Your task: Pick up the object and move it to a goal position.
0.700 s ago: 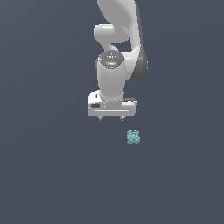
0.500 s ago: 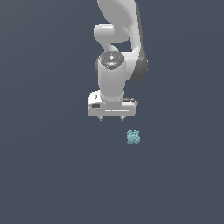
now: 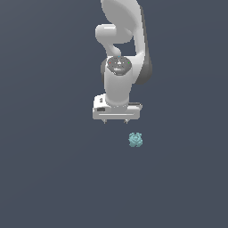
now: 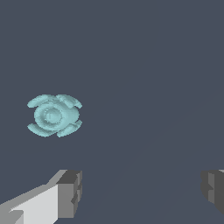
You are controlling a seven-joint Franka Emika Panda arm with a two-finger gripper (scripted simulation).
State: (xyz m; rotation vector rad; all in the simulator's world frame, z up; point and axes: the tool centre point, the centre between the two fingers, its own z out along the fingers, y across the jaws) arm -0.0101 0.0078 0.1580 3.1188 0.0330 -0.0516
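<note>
The object [image 3: 135,140] is a small pale teal, lumpy, round item lying on the dark grey floor. It also shows in the wrist view [image 4: 54,115], apart from the fingers. My gripper [image 3: 116,121] hangs from the white arm, above the floor and to the exterior view's left of the object, not touching it. Its fingers [image 4: 70,193] stand wide apart with nothing between them, so it is open and empty.
The white arm [image 3: 122,53] rises behind the gripper in the exterior view. The floor [image 3: 53,178] is plain dark grey all around.
The gripper has shifted slightly toward the exterior view's right, closer to the object. The object has not moved.
</note>
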